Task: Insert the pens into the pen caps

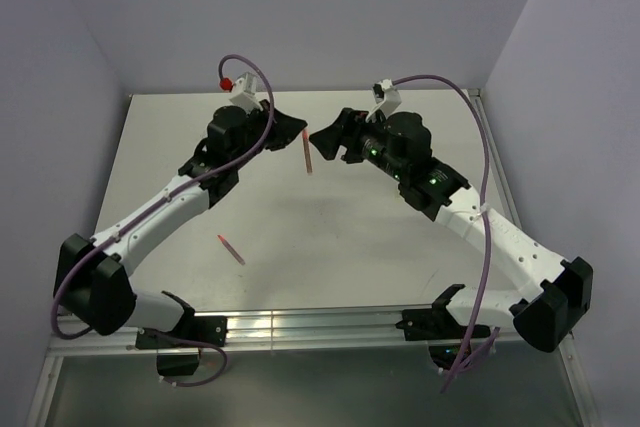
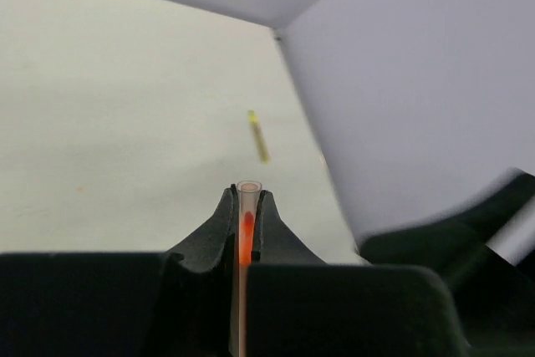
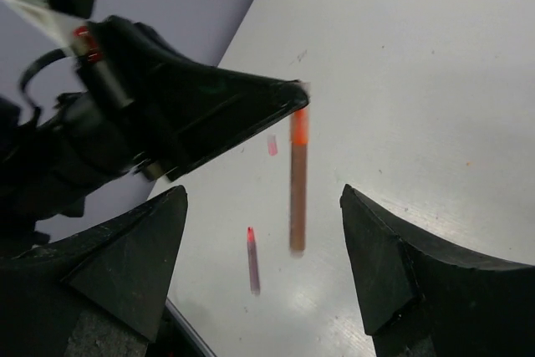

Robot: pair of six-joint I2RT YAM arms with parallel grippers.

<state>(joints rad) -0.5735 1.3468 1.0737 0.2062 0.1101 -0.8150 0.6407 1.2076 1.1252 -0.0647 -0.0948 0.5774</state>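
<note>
A pale table fills the scene, with the left arm and right arm reaching inward from its near corners until their tips almost meet over the far middle. The right gripper has its jaws spread wide with nothing between them, and it faces the left gripper just beside it. The left gripper's jaws are pinched tight on a pale cap, which shows orange-red through its wall. A tan pen hangs almost upright from that cap, above the table, its upper end glowing orange. A red pen lies flat on the table nearer the left arm. A pink cap and a yellow pen also lie loose on the surface.
</note>
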